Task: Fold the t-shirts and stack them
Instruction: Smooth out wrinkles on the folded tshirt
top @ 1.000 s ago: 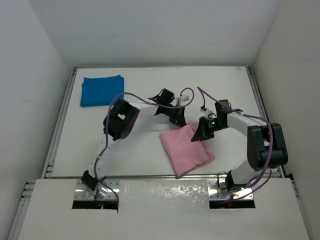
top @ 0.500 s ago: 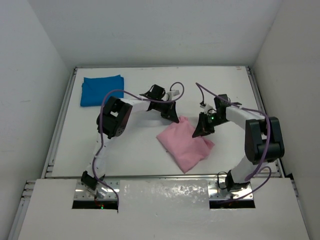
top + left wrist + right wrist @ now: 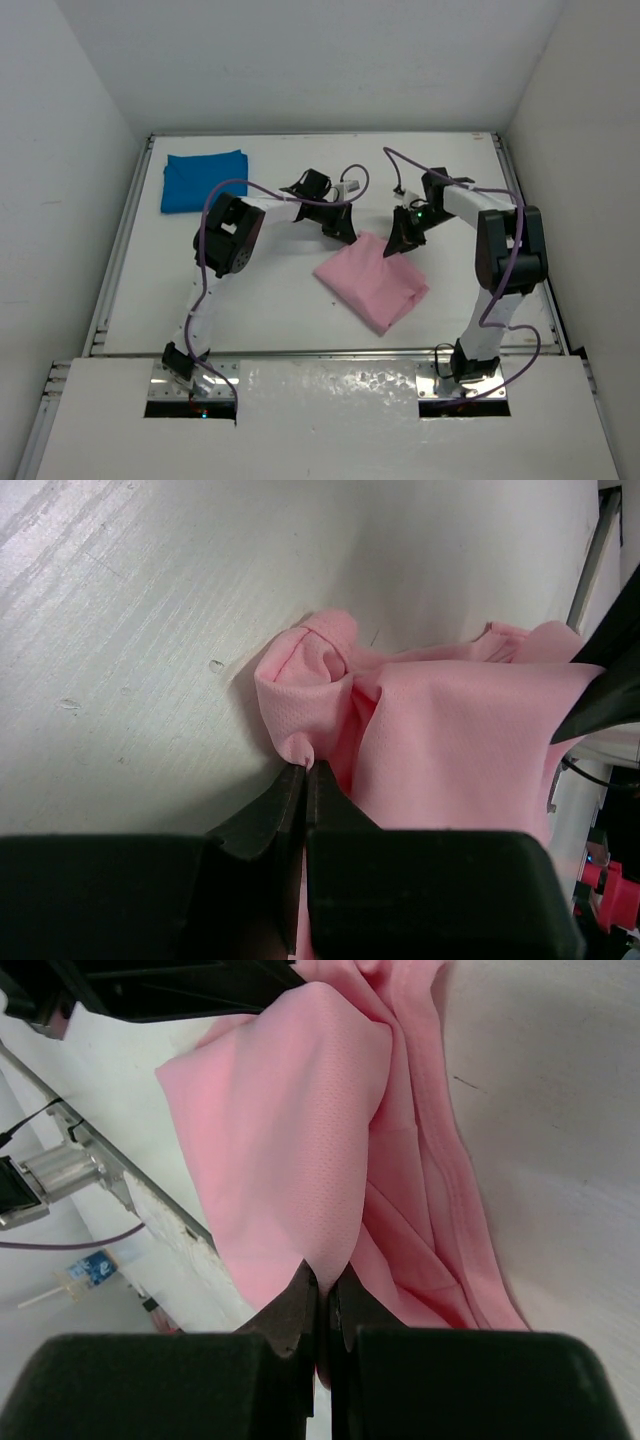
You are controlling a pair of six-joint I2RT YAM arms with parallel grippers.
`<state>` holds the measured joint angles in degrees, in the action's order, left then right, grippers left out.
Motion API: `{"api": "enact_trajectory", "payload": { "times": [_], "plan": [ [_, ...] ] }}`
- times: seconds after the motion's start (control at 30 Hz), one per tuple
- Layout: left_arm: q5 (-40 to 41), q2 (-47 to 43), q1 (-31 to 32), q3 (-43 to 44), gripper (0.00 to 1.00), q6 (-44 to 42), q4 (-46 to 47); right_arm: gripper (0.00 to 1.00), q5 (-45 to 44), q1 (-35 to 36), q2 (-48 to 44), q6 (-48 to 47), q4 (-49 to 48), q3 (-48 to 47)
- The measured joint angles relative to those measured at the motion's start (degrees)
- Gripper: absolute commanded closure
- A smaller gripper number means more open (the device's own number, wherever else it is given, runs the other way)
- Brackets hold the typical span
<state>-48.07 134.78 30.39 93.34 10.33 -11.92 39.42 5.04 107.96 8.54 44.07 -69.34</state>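
Observation:
The pink t-shirt (image 3: 372,281) lies partly folded on the table's middle right, its far edge lifted by both grippers. My left gripper (image 3: 348,238) is shut on the shirt's far left corner; in the left wrist view the bunched pink hem (image 3: 305,685) runs into the closed gripper (image 3: 306,767). Partway along the shirt's far right edge my right gripper (image 3: 392,248) is shut too, and the right wrist view shows a pink fold (image 3: 290,1130) pinched at that gripper (image 3: 325,1280). The blue t-shirt (image 3: 204,180) rests as a folded rectangle at the far left.
A raised metal rail (image 3: 118,250) borders the white table on the left, and another (image 3: 528,230) runs along the right. White walls close in the back and sides. Purple cables (image 3: 228,190) loop over both arms.
Both grippers have carried the pink shirt's far edge away from the bases and slightly left. The shirt still lies partly folded. The blue shirt has not moved.

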Motion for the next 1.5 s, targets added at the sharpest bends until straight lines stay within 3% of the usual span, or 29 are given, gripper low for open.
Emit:
{"api": "enact_trajectory", "payload": {
  "times": [0.17, 0.2, 0.23, 0.5, 0.73, 0.87, 1.13, 1.23, 1.5],
  "plan": [
    [0.15, 0.0, 0.0, 0.15, 0.89, -0.02, -0.33, 0.93, 0.13, -0.04, 2.8, -0.85, 1.33, -0.48],
    [0.44, 0.0, 0.0, 0.42, 0.87, 0.02, -0.81, 0.8, 0.15, -0.09, 3.3, -1.01, 1.53, -0.5],
    [0.85, 0.0, 0.0, 0.79, 0.86, 0.0, -1.53, 0.73, 0.17, -0.2, 3.72, -0.92, 1.66, -0.5],
    [6.88, -0.22, -1.68, 5.01, 0.7, 0.5, -7.39, 0.49, -0.22, -3.82, 4.28, -0.46, 2.8, -1.97],
    [16.31, -0.94, -7.04, 11.19, 0.69, 0.42, -13.64, 0.48, -4.66, -6.86, 1.33, 0.63, 4.48, -5.6],
    [17.38, -3.61, -7.65, 11.23, 0.69, 0.17, -15.39, 0.46, -6.78, -7.3, -3.8, 0.87, 5.14, -4.46],
    [13.22, -12.26, -0.59, 7.34, 0.69, 1.49, -12.59, 0.49, -7.89, -9.22, -19.34, 3.85, 3.43, 11.85],
    [10.58, -12.83, 2.27, 6.91, 0.71, 3.21, -9.09, 0.55, -8.2, -9.73, -21.53, 4.55, 3.02, 15.41],
    [8.22, -11.21, 5.11, 1.62, 0.72, 6.47, -4.35, 0.53, -9.05, -9.75, -22.25, 4.68, -0.52, 21.53]
  ]
}}
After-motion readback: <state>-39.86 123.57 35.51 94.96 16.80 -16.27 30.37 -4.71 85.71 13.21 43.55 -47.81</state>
